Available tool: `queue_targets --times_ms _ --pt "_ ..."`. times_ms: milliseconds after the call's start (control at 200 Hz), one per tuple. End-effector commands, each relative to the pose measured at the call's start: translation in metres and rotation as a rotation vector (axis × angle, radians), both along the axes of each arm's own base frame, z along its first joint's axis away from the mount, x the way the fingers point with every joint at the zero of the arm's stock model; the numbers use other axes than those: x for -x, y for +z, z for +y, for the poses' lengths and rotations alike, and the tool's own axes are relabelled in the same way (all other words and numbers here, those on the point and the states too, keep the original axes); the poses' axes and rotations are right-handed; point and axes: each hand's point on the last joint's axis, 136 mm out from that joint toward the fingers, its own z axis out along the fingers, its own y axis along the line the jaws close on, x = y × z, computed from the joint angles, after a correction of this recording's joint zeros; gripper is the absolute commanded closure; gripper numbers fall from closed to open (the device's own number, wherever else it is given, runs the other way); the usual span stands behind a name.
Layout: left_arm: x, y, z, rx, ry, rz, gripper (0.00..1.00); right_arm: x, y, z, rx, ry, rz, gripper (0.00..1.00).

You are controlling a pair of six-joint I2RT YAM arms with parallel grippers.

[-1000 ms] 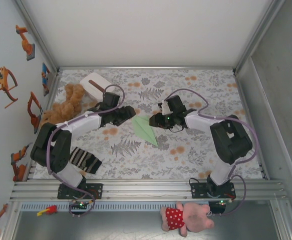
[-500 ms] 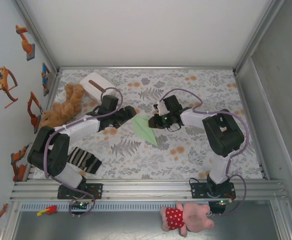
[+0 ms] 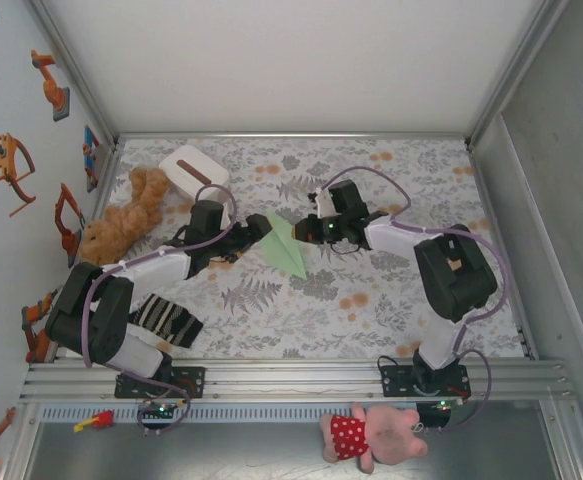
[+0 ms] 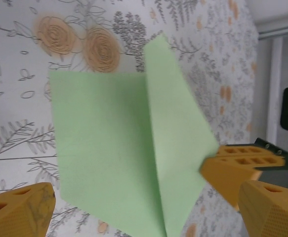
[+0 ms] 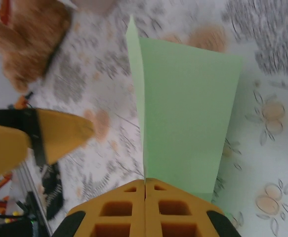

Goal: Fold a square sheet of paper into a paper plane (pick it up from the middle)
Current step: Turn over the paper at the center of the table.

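Green paper plane point(image 3: 285, 250) lies mid table point(image 3: 391, 300), one wing raised along centre crease. Right gripper point(image 5: 145, 197): fingers pressed together, pinching plane's end at crease. Left gripper point(image 4: 144, 210): fingers spread wide, straddling plane from opposite side, gripping nothing. Risks, my guess: thin pinch slips or tears if right pulls. Left closing off crease would crumple wing. Grippers sit near each other and could bump.

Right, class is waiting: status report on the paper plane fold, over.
Left gripper open, straddling the paper plane. Right gripper shut on its edge. Teddy bear off to the left, apart from it.
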Motion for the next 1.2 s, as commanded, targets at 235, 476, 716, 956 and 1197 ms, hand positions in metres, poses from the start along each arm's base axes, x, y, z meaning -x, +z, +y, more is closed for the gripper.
queue_targets --times_ms 235,476,716,956,1197 --pt "0.000 0.067 -0.041 0.309 -0.175 -0.119 0.05 -0.031 0.091 0.013 -0.283 -0.145 -0.054 1.00" --pt "-0.007 0.078 -0.046 0.356 -0.207 -0.142 0.17 -0.037 0.115 0.014 -0.370 -0.158 -0.043 1.00" --pt "-0.010 0.096 -0.048 0.387 -0.236 -0.221 0.38 -0.033 0.122 0.016 -0.398 -0.139 -0.021 1.00" --pt "-0.014 0.101 -0.055 0.395 -0.276 -0.224 0.54 -0.032 0.127 0.015 -0.422 -0.135 -0.015 1.00" --pt "-0.012 0.104 -0.056 0.405 -0.289 -0.228 0.65 -0.037 0.127 0.014 -0.455 -0.149 -0.012 1.00"
